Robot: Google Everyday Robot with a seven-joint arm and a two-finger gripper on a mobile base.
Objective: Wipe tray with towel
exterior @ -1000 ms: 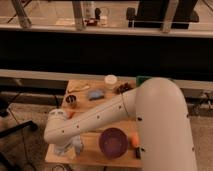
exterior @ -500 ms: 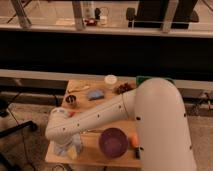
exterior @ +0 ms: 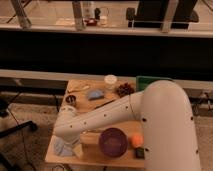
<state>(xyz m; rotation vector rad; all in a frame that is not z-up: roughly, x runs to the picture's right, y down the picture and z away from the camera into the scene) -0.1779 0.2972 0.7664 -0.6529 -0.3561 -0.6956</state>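
The green tray (exterior: 151, 80) shows only as a strip at the table's far right; my white arm hides most of it. The pale blue-grey towel (exterior: 62, 148) lies rumpled at the table's front left corner. My arm reaches from the right, across the table, down to that corner. The gripper (exterior: 74, 148) is low at the towel's right edge, touching or just above it, far from the tray.
A purple bowl (exterior: 113, 142) sits at the front middle, with an orange object (exterior: 136, 141) to its right. A blue folded pad (exterior: 95, 93), a white cup (exterior: 110, 80), a brown cluster (exterior: 125, 89) and a small dark round item (exterior: 70, 99) lie further back. A dark counter runs behind the wooden table (exterior: 60, 159).
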